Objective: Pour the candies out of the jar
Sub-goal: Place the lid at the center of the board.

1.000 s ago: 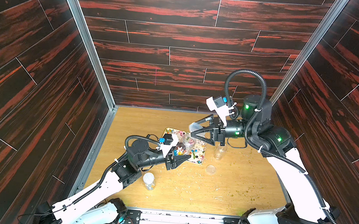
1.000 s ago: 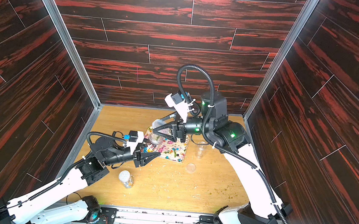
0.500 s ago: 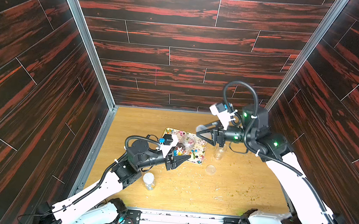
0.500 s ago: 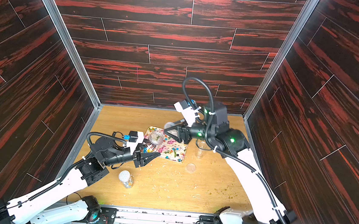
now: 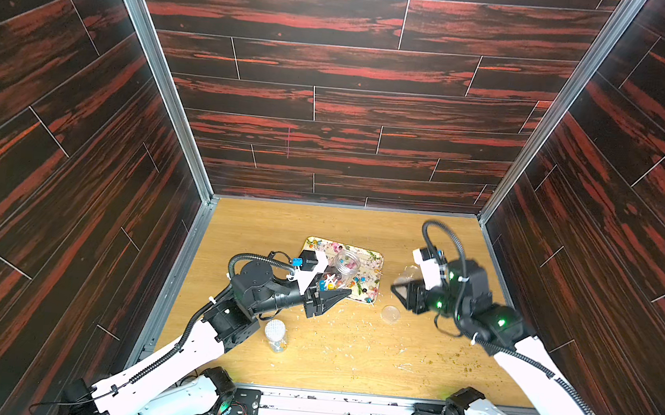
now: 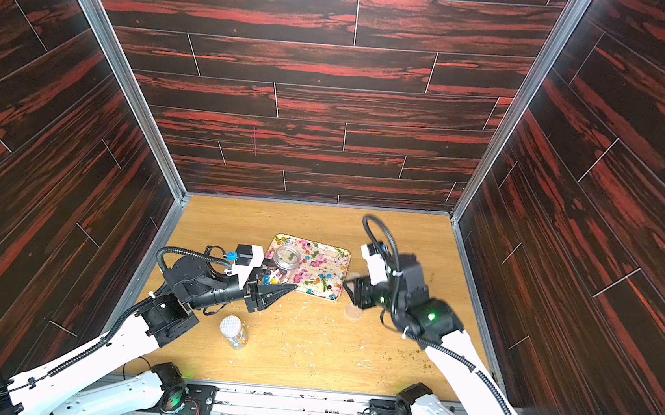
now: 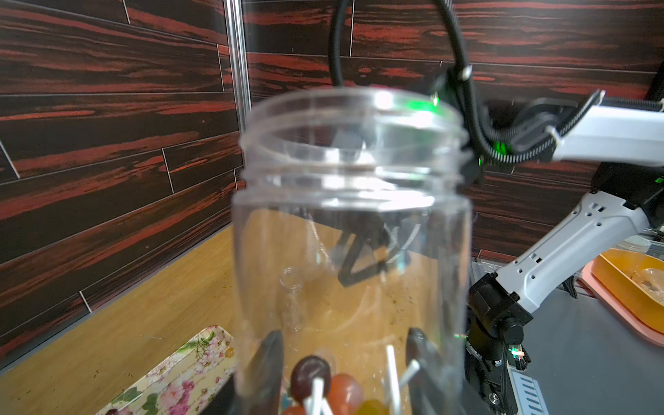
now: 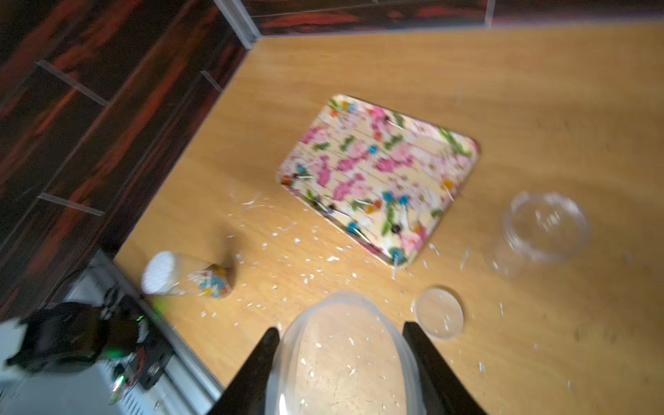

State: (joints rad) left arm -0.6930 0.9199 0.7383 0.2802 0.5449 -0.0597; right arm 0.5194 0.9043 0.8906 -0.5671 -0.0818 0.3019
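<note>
Clear, colourless jar [image 7: 352,222]. Inside, candies [image 7: 325,382] in dark brown-red, orange and yellow, on white sticks. Clear lid [image 8: 345,359] too. Cream tray [image 8: 413,143] with pink flowers and green leaves. Pale yellow-brown wood-grain desk [image 5: 321,224]. Dark walls [image 5: 332,93] with red streaks.

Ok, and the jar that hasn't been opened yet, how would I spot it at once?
Find the flowered tray mid-table, then come toward the near edge beside the left arm. A small clear jar sits there on the wood, coloured candies in its bottom. It alone wears a white lid; the jar over the tray and the empty jar right of it are open.
</note>
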